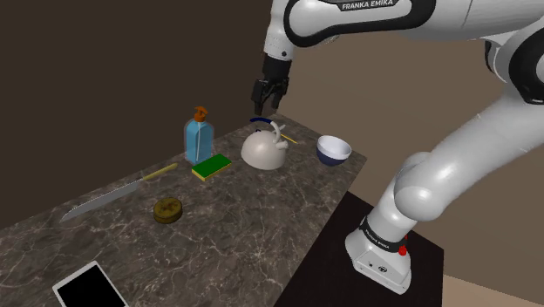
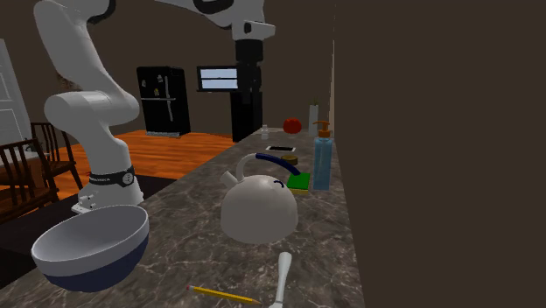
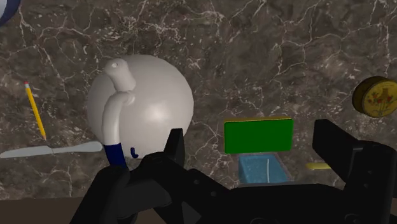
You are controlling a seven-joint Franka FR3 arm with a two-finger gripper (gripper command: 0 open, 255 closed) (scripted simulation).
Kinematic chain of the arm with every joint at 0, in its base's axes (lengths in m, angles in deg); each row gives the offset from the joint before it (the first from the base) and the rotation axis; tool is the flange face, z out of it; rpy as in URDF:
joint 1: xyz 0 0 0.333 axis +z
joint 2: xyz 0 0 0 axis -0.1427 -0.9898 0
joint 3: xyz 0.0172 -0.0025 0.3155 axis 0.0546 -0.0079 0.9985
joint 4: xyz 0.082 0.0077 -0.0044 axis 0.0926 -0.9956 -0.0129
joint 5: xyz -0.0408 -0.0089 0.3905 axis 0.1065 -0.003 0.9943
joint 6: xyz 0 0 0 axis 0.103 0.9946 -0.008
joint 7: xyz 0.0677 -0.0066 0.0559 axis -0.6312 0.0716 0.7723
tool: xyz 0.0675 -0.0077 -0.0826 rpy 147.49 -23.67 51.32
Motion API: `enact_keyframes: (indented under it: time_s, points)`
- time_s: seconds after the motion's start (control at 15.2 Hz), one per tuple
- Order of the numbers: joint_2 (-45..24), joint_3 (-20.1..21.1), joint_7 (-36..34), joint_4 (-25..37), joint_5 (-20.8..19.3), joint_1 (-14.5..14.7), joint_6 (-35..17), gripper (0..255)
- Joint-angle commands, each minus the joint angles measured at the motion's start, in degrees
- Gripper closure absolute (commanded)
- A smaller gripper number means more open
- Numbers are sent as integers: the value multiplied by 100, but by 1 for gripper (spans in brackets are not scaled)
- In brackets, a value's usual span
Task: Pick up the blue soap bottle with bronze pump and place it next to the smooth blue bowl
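Tool [image 1: 268,103] hovers over the surface [image 1: 261,218] in the shoulder view, soap bottle [image 1: 198,139] upright at its eight o'clock. Second exterior view: soap bottle [image 2: 322,162] at one o'clock of the kettle [image 2: 258,208]. Wrist view: tool [image 3: 251,130] spread apart, soap bottle [image 3: 261,168] between its fingers, untouched.

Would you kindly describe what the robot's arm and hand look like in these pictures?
The arm is glossy white with rounded links and dark joints; a black band near the top reads FRANKA EMIKA in white. Its foot carries a black ring with small white lettering and a red button. The hand is all black, with two blocky fingers.
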Motion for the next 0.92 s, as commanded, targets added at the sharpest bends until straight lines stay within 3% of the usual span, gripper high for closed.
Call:
enact_keyframes:
  time_s: [0.0,0.46,0.86]
  points:
    - [-471,87,-146,397,-68,8,-73,0]
    - [-2106,280,-635,1954,-437,115,-118,0]
    - [-3613,311,-983,3721,-804,353,189,0]
